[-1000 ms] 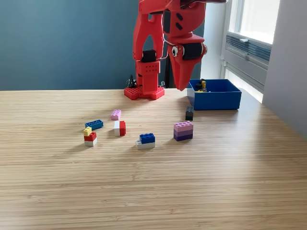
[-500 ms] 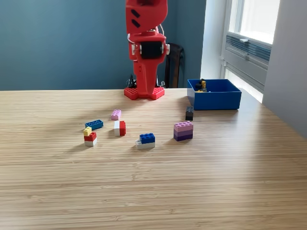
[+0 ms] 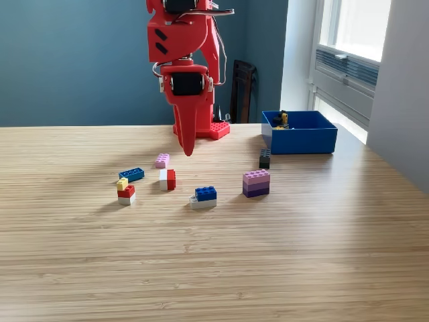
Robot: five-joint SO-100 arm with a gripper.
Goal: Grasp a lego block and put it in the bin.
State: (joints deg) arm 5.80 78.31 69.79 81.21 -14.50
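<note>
Lego blocks lie scattered on the wooden surface (image 3: 214, 268), all placed here against the blue-and-white block (image 3: 204, 197), the nearest. Just to its right in the exterior view sits a pink-and-purple stack (image 3: 257, 182); to its left, a red-white-yellow block (image 3: 125, 192). Beyond it stand a red-and-white block (image 3: 167, 179), a flat blue brick (image 3: 131, 174), a pink brick (image 3: 162, 160) and a black block (image 3: 265, 158). Above and behind it hangs the red claw (image 3: 188, 149), half open, empty. Farthest right rests the blue bin (image 3: 299, 137).
</note>
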